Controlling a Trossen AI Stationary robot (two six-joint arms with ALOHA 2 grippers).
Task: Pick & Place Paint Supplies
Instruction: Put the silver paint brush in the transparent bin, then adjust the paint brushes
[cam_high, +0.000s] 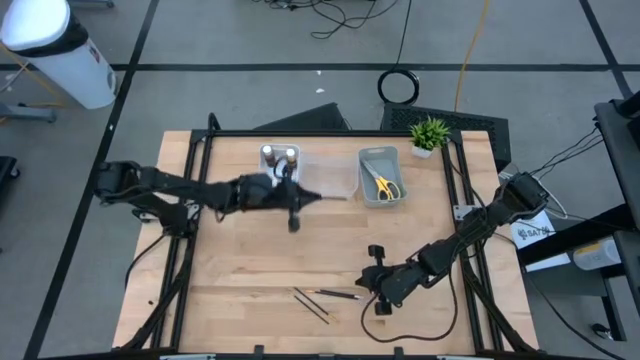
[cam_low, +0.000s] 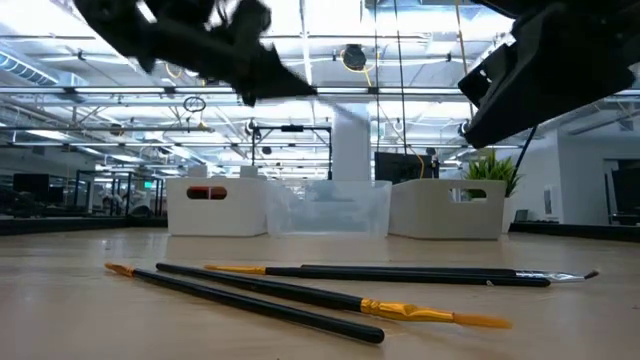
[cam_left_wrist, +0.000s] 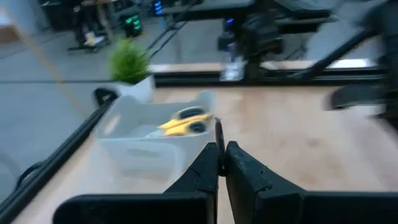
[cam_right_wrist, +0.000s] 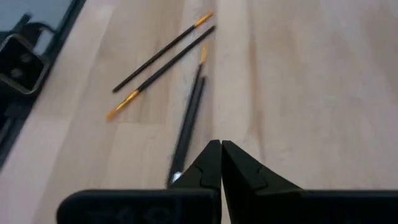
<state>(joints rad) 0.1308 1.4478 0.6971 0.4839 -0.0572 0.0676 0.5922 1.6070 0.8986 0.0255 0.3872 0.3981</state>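
The left gripper (cam_left_wrist: 219, 155), reaching across the frame's centre beside the clear plastic tray (cam_high: 325, 178), is pinching a thin dark brush (cam_left_wrist: 218, 130) between nearly closed jaws; a slight grip could let it slip. The right gripper (cam_right_wrist: 221, 155) is hovering shut and empty beside four dark brushes (cam_high: 325, 300) at lower centre.

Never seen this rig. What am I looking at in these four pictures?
Two dark robot arms work at a wooden table. One picture looks straight down, one sits at tabletop level, two come from wrist cameras. Four loose brushes lie near the front. At the back: a white tray with paint bottles, a clear tray, a grey tray holding yellow scissors, a potted plant. The left hand is shut, apparently pinching a thin brush; the right hand is shut and empty, near the loose brushes.
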